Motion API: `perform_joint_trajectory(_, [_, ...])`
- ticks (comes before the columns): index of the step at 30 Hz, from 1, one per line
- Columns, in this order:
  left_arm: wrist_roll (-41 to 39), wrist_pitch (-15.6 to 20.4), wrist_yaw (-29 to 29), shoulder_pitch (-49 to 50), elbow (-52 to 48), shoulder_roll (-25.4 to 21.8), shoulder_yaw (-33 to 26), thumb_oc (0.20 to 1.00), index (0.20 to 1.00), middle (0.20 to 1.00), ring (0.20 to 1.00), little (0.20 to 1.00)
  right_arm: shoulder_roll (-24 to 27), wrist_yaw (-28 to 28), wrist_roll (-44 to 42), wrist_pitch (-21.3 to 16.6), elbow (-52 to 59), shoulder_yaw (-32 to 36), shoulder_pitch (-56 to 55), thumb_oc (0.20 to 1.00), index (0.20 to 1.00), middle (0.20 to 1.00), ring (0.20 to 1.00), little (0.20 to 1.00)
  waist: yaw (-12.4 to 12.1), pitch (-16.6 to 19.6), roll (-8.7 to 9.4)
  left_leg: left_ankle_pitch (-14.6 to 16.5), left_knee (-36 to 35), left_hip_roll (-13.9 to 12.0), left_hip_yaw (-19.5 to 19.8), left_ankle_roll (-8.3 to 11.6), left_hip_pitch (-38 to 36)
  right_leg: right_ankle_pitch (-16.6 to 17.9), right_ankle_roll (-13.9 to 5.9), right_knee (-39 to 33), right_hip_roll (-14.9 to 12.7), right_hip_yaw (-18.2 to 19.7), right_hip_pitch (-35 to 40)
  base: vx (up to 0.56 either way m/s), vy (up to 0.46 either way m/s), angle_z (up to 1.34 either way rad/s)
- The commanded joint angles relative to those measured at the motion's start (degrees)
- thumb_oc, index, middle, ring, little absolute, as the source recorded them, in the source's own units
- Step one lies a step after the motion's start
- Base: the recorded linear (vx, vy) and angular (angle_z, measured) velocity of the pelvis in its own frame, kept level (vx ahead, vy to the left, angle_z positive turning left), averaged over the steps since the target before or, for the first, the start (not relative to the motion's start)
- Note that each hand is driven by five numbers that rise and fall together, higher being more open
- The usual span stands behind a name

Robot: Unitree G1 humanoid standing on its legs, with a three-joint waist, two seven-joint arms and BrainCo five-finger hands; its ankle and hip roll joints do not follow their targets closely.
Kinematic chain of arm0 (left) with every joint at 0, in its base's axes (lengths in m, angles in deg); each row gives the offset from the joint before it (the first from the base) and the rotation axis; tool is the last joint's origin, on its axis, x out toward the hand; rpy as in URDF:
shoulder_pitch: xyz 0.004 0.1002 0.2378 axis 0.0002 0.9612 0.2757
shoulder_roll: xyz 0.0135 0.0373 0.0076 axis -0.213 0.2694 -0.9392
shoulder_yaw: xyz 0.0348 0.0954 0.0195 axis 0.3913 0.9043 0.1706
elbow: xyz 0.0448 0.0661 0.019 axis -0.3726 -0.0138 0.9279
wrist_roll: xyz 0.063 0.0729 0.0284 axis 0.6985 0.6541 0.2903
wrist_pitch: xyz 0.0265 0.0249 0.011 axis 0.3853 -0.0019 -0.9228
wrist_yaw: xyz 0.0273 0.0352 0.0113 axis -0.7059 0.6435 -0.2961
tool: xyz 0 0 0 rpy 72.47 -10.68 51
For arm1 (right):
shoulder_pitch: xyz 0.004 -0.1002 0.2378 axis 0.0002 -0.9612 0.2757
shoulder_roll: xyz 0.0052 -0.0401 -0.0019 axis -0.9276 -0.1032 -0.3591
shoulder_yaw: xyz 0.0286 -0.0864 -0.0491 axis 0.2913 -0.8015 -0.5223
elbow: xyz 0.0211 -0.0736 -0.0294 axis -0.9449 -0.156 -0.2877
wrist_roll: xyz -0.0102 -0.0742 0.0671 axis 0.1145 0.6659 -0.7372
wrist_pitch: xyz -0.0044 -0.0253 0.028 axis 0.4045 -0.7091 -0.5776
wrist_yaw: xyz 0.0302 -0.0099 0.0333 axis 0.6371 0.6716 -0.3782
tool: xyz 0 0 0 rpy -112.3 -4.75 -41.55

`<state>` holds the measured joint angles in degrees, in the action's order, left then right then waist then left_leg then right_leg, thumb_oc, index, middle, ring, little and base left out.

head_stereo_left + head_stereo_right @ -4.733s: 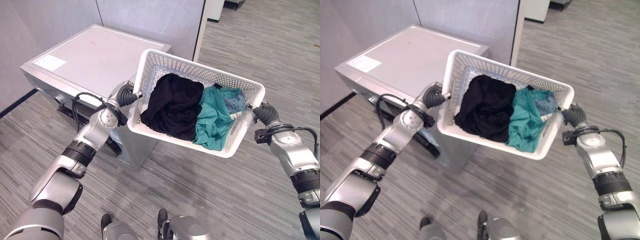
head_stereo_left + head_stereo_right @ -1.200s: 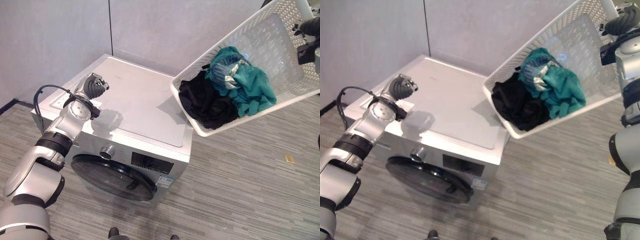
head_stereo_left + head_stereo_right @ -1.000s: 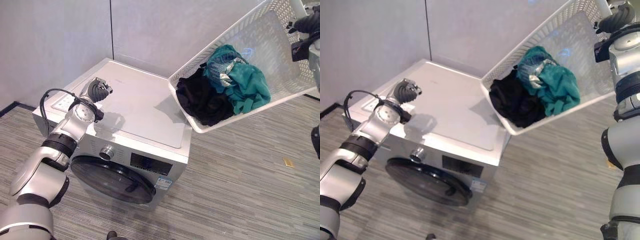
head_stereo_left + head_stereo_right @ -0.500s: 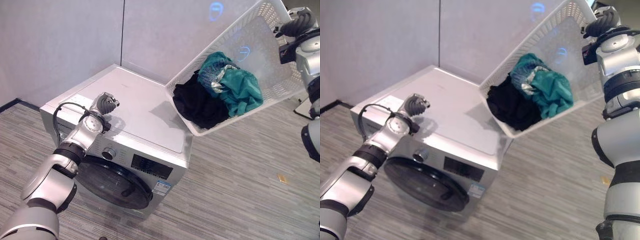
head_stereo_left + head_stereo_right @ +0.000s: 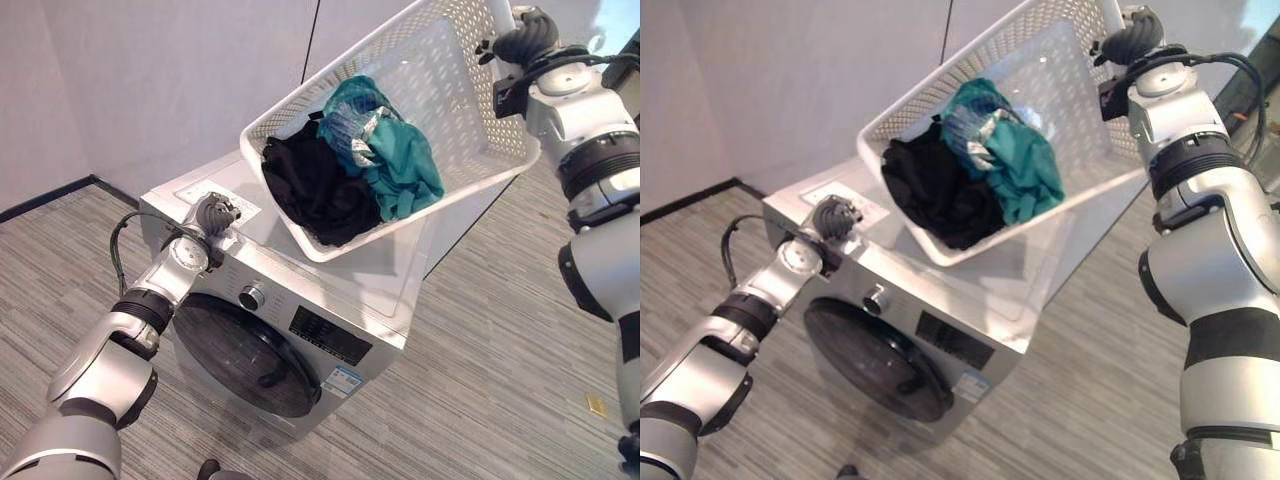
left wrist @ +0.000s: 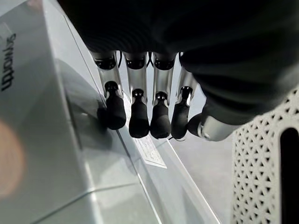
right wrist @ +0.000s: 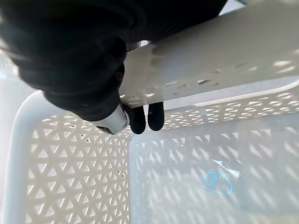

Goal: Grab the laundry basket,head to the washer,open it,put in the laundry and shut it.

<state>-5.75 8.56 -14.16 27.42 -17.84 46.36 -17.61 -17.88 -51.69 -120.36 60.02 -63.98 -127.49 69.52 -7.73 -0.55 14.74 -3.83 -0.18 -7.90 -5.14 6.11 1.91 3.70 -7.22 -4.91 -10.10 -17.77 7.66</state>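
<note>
Grey plank floor — right hand curled round tilted basket, left hand curled, empty, on washer.

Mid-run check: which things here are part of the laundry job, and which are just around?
Job: white laundry basket held by right hand; black garment; teal garment; washer, round door closed; left hand at its top edge.
Around: grey wall panels; striped floor.
</note>
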Motion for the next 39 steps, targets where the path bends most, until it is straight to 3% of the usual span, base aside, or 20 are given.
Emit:
perform_joint_trajectory(1, [-1.75,3.06,-1.35,-2.96,-1.61,-0.61,2.13,0.2,0.2,0.2,0.2,0.2,6.77,-3.65,-3.6,-4.59,-3.78,2.42,13.05,0.2,0.2,0.2,0.2,0.2,-1.34,-2.0,-1.01,6.38,0.24,-0.49,1.11,-1.82,-3.56,0.99,-6.32,8.33,-5.83,-1.78,2.6,0.0,0.0,0.0])
perform_joint_trajectory(15, [-2.37,2.61,-2.32,-1.77,-7.74,-0.32,-0.57,0.2,0.2,0.2,0.2,0.2,1.94,-3.58,0.47,-0.41,-5.99,10.44,-0.05,0.2,0.2,0.2,0.2,0.2,-2.48,-4.47,-3.08,6.46,0.66,-0.44,1.59,-2.15,-2.35,-0.53,-5.46,7.72,-5.67,-2.49,1.74,0.0,0.001,-0.01])
perform_joint_trajectory(25, [-2.54,2.36,-2.31,-0.25,-13.43,-0.42,-2.73,0.2,0.2,0.2,0.2,0.2,-5.69,-4.23,1.53,0.99,-6.86,16.6,-7.78,0.2,0.2,0.2,0.2,0.2,-4.36,-7.68,-4.67,6.53,3.47,0.11,3.72,-2.7,3.11,-1.12,-4.66,7.45,-5.5,-3.33,-0.14,-0.02,0.007,0.04])
perform_joint_trajectory(32, [-2.33,1.95,-2.01,-0.97,-13.52,0.39,-2.18,0.2,0.2,0.2,0.2,0.2,-9.35,-3.68,3.6,2.05,-9.31,17.81,-9.98,0.2,0.2,0.2,0.2,0.2,-4.79,-8.92,-5.25,6.14,3.85,0.54,4.65,-2.87,5.1,-1.26,-4.32,7.41,-5.35,-3.73,-1.0,-0.02,0.009,0.06])
perform_joint_trajectory(39, [-2.06,1.72,-1.77,-2.47,-14.26,1.44,-1.19,0.2,0.2,0.2,0.2,0.2,-9.59,-3.76,5.84,2.36,-12.09,18.38,-9.46,0.206,0.206,0.206,0.206,0.206,-5.59,-9.77,-6.1,6.04,3.75,0.89,5.53,-2.81,6.01,-1.92,-4.12,6.94,-5.18,-4.56,-1.2,0.0,0.01,0.06])
